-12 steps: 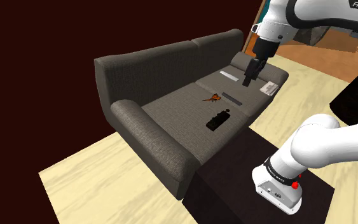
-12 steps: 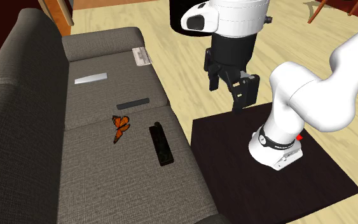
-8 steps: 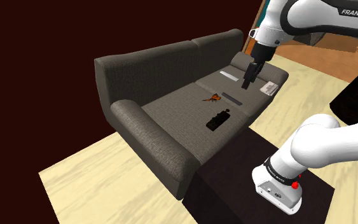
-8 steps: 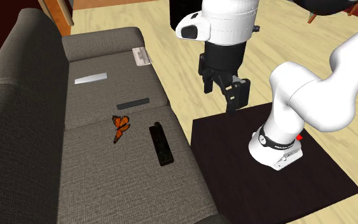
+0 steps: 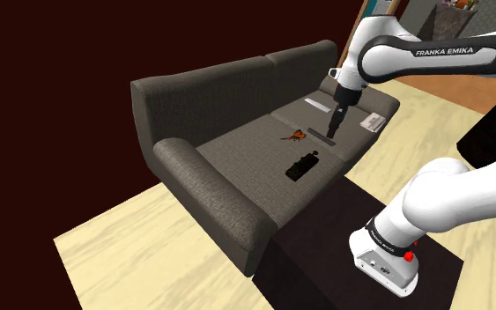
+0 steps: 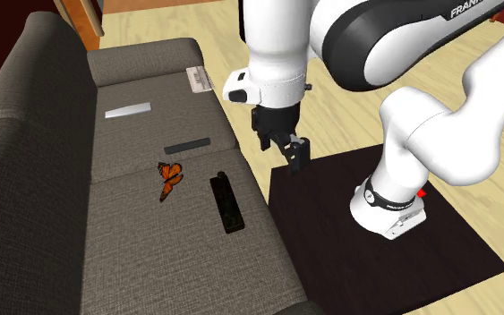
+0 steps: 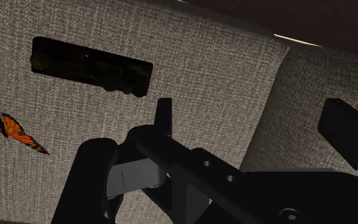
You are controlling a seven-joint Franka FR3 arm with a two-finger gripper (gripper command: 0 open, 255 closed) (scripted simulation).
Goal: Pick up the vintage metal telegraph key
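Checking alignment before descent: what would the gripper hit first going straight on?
The gripper would probably meet bare sofa seat beside the telegraph key, not the key itself; depth is unclear.

This is a living room in a home. A dark grey fabric two-seat sofa (image 5: pixel 203 88) with padded arms stands on a pale wooden plank floor (image 5: pixel 118 251) before a dark maroon wall (image 5: pixel 52 97). Small household oddments lie on its cushions, among them an orange butterfly ornament (image 6: pixel 169 177).
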